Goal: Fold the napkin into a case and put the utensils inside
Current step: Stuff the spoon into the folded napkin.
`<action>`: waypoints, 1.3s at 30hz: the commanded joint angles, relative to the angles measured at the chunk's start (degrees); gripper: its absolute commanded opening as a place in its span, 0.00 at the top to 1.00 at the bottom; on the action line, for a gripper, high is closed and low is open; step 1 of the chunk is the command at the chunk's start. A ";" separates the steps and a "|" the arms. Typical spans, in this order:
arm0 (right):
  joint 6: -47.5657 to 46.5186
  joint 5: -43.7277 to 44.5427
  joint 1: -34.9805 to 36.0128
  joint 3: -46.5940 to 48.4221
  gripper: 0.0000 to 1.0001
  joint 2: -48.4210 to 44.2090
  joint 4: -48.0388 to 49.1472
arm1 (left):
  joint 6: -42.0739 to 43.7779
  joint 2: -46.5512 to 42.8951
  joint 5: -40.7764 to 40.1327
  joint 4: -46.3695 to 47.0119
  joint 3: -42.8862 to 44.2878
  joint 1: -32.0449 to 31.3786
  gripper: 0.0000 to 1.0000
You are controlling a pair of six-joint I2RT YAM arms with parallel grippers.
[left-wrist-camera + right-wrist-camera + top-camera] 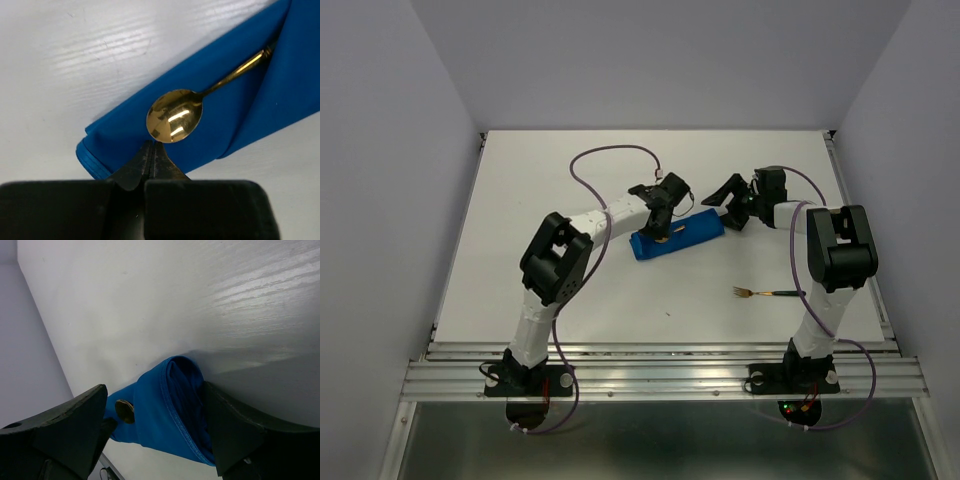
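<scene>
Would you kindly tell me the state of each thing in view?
napkin: folded into a narrow flat strip.
spoon: handle tucked inside the fold, bowl sticking out.
fork: lying on the table, outside the napkin.
left tool: shut, tips by the spoon's bowl.
right tool: open, astride the napkin's end.

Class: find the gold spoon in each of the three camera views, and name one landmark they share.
Top external: spoon, a gold speck at centre, on the blue napkin.
Left wrist: centre, bowl lying on the cloth.
Right wrist: lower left, bowl edge showing.
Shared landmark: the blue napkin.
</scene>
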 commanded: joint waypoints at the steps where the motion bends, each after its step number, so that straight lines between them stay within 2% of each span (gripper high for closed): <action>1: -1.36 0.46 0.34 -1.31 0.18 -0.61 -1.89 | -0.81 -7.03 7.29 4.49 -5.64 -0.07 1.00; 5: -1.54 0.64 0.34 -1.30 0.18 -0.78 -1.97 | -0.72 -7.30 7.83 5.56 -7.68 0.02 1.00; 11: -1.36 0.55 0.34 -1.22 0.18 -0.34 -1.97 | 0.34 -3.00 3.09 3.01 -3.55 0.11 1.00; 18: -1.45 0.46 0.34 -1.22 0.18 0.01 -1.97 | 1.13 -0.10 2.82 0.72 1.02 0.64 1.00; 28: -1.36 0.38 0.34 -0.78 0.18 0.54 -1.89 | 1.39 -6.16 4.48 2.56 -5.47 0.64 1.00; 31: -1.18 0.29 0.34 -0.43 0.18 0.97 -1.97 | 2.71 -5.64 6.07 2.91 -6.44 0.64 1.00; 39: -1.27 0.20 0.34 -0.34 0.18 0.80 -1.97 | 2.36 -4.66 4.14 2.38 -6.35 0.55 1.00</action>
